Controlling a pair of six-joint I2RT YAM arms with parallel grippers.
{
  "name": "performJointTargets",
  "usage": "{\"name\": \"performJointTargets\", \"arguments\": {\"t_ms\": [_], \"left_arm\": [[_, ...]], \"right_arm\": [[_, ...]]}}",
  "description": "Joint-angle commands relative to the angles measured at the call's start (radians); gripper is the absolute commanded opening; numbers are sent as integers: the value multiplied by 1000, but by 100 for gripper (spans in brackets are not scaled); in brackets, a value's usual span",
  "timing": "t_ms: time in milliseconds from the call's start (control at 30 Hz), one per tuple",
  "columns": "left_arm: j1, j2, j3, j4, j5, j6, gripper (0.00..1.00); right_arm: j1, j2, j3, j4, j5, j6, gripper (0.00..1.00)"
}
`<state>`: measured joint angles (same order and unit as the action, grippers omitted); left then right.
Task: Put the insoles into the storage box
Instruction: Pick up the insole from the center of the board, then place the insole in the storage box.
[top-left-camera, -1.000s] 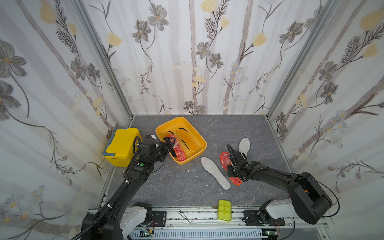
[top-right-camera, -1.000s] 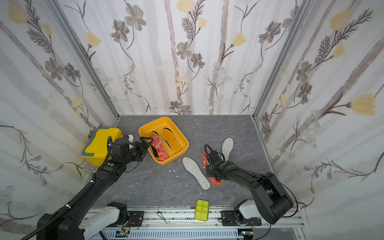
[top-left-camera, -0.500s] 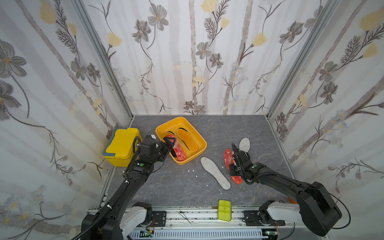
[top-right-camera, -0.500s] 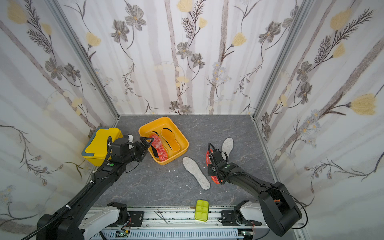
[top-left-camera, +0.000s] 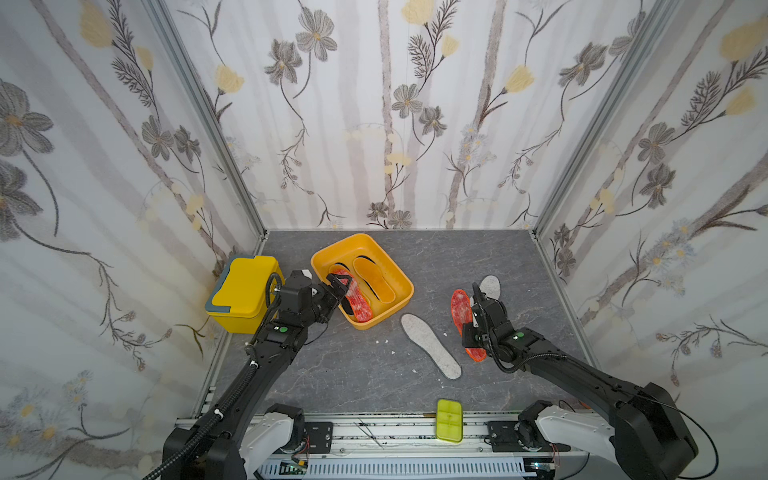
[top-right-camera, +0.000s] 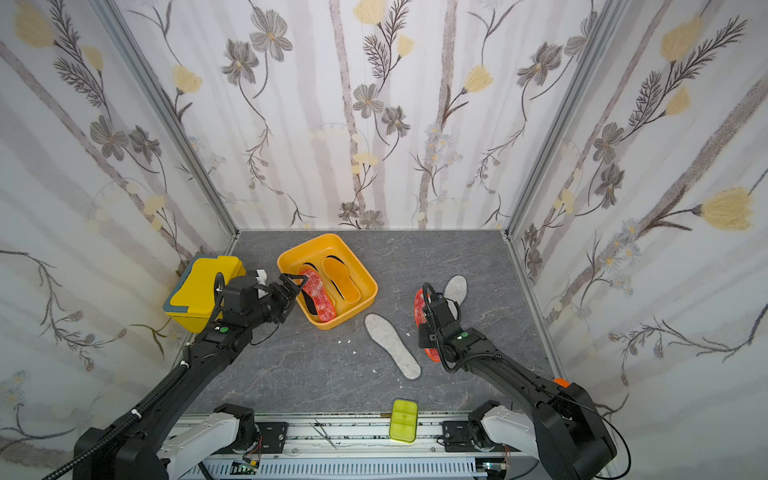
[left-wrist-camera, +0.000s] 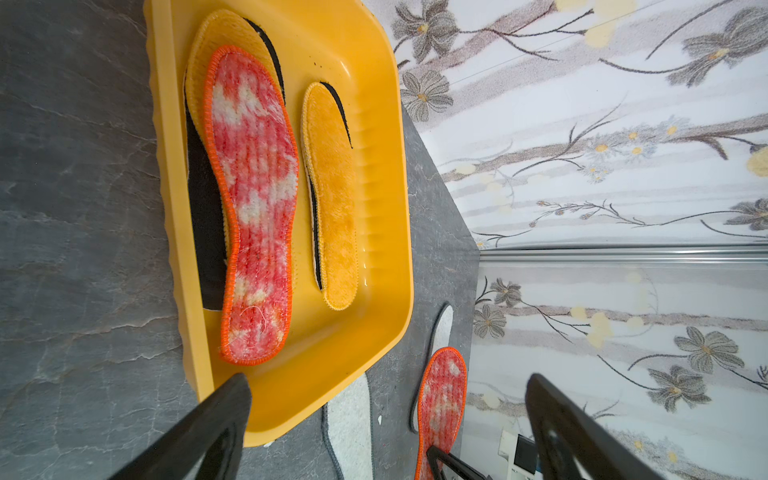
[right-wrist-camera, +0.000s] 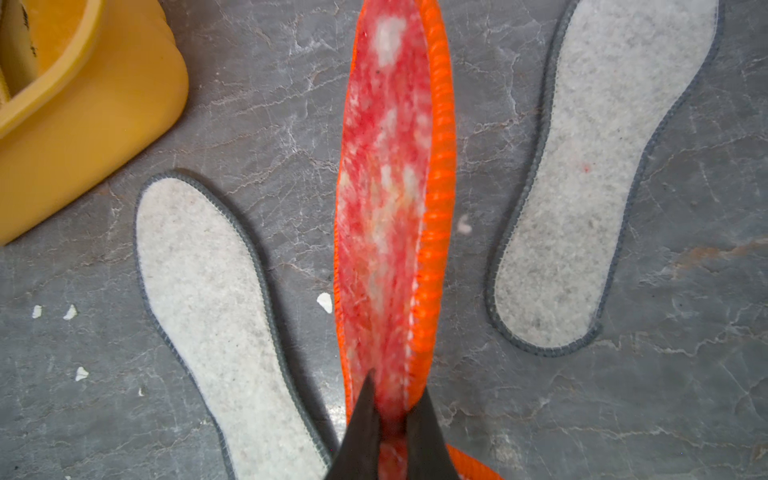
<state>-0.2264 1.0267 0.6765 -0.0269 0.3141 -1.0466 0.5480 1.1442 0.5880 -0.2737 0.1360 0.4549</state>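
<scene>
Right fingers (top-left-camera: 476, 297) pinch the red mottled insole (top-left-camera: 458, 307) on edge, well apart from the storage box (top-left-camera: 365, 325), in both top views. Left wrist: left fingers (left-wrist-camera: 224, 415) spread by the box rim. Right wrist: held by one thin edge, it could slip mid-carry.

Storage box (top-left-camera: 388, 311): on the bench, rear half, left of centre. Lidded box (top-left-camera: 243, 291): to its left, against the left edge. Piles of insoles (top-left-camera: 358, 297): two, side by side in the storage box. To the box's right, the centre insole (top-left-camera: 430, 345) lies flat. The rear insole (top-left-camera: 490, 286) lies nearer the right edge. The gripped insole (top-left-camera: 460, 307) hangs tilted in the air between them, in the right claw (right-wrist-camera: 390, 411). Flat case (top-left-camera: 449, 420): front edge, middle.
</scene>
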Motion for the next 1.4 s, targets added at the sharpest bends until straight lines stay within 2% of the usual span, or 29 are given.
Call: {"name": "performJointTargets", "arguments": {"t_ms": [0, 267, 467, 633, 800, 1000, 1200, 1367], "left_arm": [[0, 0, 2, 13, -9, 9, 100], [2, 1, -1, 12, -7, 10, 100], [2, -2, 0, 10, -4, 13, 100], [1, -11, 0, 7, -5, 13, 100], [2, -20, -1, -1, -6, 13, 100], [7, -44, 4, -22, -12, 20, 100], [13, -60, 11, -43, -17, 30, 100], [15, -66, 2, -43, -17, 28, 100]], "right_arm": [[-1, -17, 22, 25, -16, -24, 0], [0, -29, 143, 32, -70, -96, 0], [7, 44, 311, 87, -154, -157, 0], [66, 206, 525, 95, -174, -213, 0], [147, 442, 821, 29, -150, -243, 0], [168, 740, 1105, -54, -166, -226, 0], [168, 904, 1234, -72, -220, -178, 0], [170, 984, 1265, -71, -258, -147, 1]]}}
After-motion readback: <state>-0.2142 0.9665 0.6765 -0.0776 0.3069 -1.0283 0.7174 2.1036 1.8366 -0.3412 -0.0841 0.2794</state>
